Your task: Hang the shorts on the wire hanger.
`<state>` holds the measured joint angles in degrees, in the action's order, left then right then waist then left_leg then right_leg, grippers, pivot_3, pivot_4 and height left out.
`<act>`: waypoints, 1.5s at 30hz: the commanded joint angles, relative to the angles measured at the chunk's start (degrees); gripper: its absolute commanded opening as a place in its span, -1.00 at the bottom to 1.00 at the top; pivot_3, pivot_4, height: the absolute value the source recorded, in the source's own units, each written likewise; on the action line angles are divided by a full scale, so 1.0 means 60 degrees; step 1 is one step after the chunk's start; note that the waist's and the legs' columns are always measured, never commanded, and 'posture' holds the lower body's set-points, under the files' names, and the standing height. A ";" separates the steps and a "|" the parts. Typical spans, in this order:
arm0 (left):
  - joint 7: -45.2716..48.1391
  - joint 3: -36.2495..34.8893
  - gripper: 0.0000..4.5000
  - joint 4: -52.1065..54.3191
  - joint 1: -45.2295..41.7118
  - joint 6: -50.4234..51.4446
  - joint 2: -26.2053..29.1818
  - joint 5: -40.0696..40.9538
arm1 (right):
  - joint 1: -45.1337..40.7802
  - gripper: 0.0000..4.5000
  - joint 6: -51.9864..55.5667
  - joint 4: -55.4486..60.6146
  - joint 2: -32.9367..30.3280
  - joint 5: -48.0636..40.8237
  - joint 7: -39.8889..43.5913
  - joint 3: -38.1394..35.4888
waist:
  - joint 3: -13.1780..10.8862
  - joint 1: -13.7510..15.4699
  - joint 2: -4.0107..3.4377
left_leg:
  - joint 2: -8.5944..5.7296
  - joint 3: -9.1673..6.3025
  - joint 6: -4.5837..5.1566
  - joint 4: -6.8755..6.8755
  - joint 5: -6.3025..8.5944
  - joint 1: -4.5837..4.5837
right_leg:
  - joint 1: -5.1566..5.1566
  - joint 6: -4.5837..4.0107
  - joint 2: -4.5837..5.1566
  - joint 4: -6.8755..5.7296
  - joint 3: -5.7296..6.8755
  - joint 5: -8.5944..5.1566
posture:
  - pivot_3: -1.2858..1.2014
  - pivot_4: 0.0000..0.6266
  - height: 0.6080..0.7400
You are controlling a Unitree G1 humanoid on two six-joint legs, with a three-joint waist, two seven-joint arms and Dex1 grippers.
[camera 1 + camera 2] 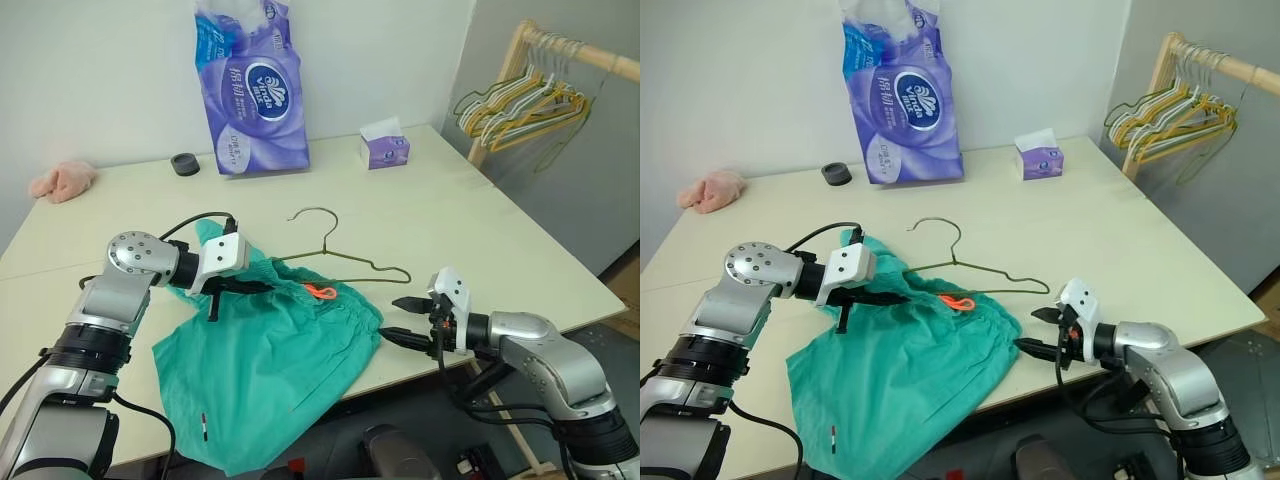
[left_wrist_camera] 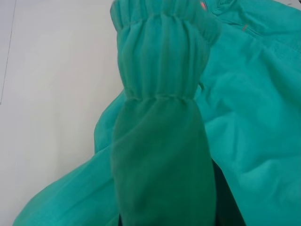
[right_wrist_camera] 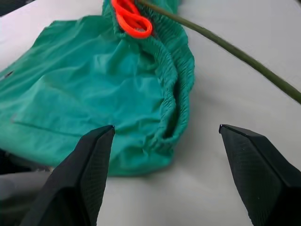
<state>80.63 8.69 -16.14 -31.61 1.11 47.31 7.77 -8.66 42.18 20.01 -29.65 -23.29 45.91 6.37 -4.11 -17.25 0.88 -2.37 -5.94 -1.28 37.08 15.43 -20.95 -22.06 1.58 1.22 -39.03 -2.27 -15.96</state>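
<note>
Here the shorts [image 1: 265,365] lie spread on the near part of the desk [image 1: 480,230], their lower edge hanging over the desk's front edge. The gathered waistband faces the far side, with a looped orange drawstring [image 1: 320,292] on it. The wire hanger [image 1: 345,258] lies flat just beyond the shorts, its hook curving away from them and its long lower wire touching the waistband next to the drawstring.

The left tool [image 1: 243,287] is at the shorts' left waistband corner, its 2 black fingers pressed together on a fold of the teal cloth; in the left wrist view the bunched elastic band [image 2: 162,61] is draped over those fingers.

The right tool [image 1: 408,320] hovers just right of the shorts at the desk's front edge, its 2 fingers [image 3: 89,174] spread wide and holding nothing, pointing at the waistband's right end.

Well beyond the shorts stand a purple tissue pack [image 1: 250,85], a small tissue box [image 1: 385,148], a black ring-shaped object [image 1: 185,164] and a pink cloth lump [image 1: 62,181]. Far right of the shorts, bunched hangers [image 1: 520,110] hang on a wooden rack [image 1: 600,55].
</note>
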 commanded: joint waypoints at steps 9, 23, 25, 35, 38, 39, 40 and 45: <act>-0.0040 -0.0225 -1.00 0.0318 -0.0164 0.0087 0.0165 0.0096 | 0.0147 0.68 -0.0574 -0.0487 0.0850 0.0512 -0.0783 0.0953 | 0.0012 -0.0008 0.0002 | -0.0001 0.0001 0.0000 -0.0003 0.0000 0.0002 | -0.0001 0.0000 0.0000 0.0001 0.0000 0.0000 | -0.21 -0.90 1.00; -0.0421 -0.0507 -1.00 0.0452 -0.0030 0.0304 0.0155 0.0265 | -0.0176 -0.93 -0.1569 -0.1431 0.1238 0.1412 -0.1599 0.1030 | 0.0020 0.0006 0.0010 | -0.0002 0.0000 0.0000 -0.0002 0.0000 0.0002 | -0.0001 0.0000 0.0001 0.0001 -0.0002 0.0000 | -0.21 -0.91 1.00; -0.0467 -0.0603 -1.00 0.0552 0.0006 0.0474 0.0173 0.0371 | -0.0250 -0.98 -0.1753 -0.1532 0.1145 0.1437 -0.1571 0.0849 | 0.0021 0.0005 0.0010 | -0.0003 0.0000 0.0000 -0.0001 0.0000 0.0001 | -0.0001 0.0000 0.0002 0.0001 -0.0002 0.0000 | -0.21 -0.91 1.00; 0.0197 -0.1116 -1.00 0.2370 0.0264 0.2759 0.1100 0.1750 | -0.1144 -0.98 -0.0713 -0.1911 -0.0741 -0.0369 0.1170 -0.0255 | 0.0022 -0.0001 0.0011 | -0.0003 0.0002 0.0001 0.0000 0.0000 0.0000 | 0.0003 0.0000 0.0001 0.0003 0.0000 0.0000 | -0.20 -0.93 1.00; 0.0282 -0.1071 -1.00 0.2536 0.0459 0.2837 0.1334 0.1802 | -0.1250 -0.98 -0.0578 -0.1907 -0.1079 -0.0535 0.1512 -0.0222 | 0.0027 0.0001 0.0012 | 0.0000 -0.0003 0.0001 -0.0004 0.0000 0.0007 | 0.0008 0.0003 -0.0002 0.0004 0.0008 -0.0003 | -0.20 -0.93 1.00; 0.0278 -0.1083 -1.00 0.2549 0.0567 0.2788 0.1382 0.1801 | -0.1270 -0.98 -0.0560 -0.1901 -0.1156 -0.0560 0.1585 -0.0207 | 0.0027 0.0000 0.0012 | 0.0000 -0.0002 0.0001 -0.0004 0.0000 0.0007 | 0.0008 0.0005 -0.0002 0.0004 0.0008 -0.0004 | -0.20 -0.93 1.00; 0.0298 -0.1112 -1.00 0.2577 0.0702 0.2737 0.1445 0.1815 | -0.1281 -0.98 -0.0541 -0.1891 -0.1191 -0.0583 0.1614 -0.0216 | 0.0028 0.0001 0.0012 | -0.0001 0.0000 0.0001 -0.0004 0.0000 0.0008 | 0.0008 0.0007 -0.0002 0.0004 0.0005 -0.0005 | -0.20 -0.93 1.00; 0.0544 -0.1164 -1.00 0.2768 0.1098 0.2708 0.1708 0.1949 | -0.1292 -0.98 -0.0389 -0.1770 -0.1222 -0.0682 0.1657 -0.0251 | 0.0027 0.0004 0.0012 | 0.0001 0.0000 0.0001 -0.0004 0.0000 0.0007 | 0.0006 0.0004 -0.0002 0.0004 0.0003 -0.0004 | -0.20 -0.93 1.00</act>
<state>83.31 4.88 -0.32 -24.70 17.48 55.12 18.83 -15.80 39.41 8.63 -35.79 -26.70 55.84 6.43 -3.95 -17.22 0.95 -2.37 -5.94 -1.27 37.06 15.43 -20.91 -22.02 1.61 1.21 -39.01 -2.26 -15.98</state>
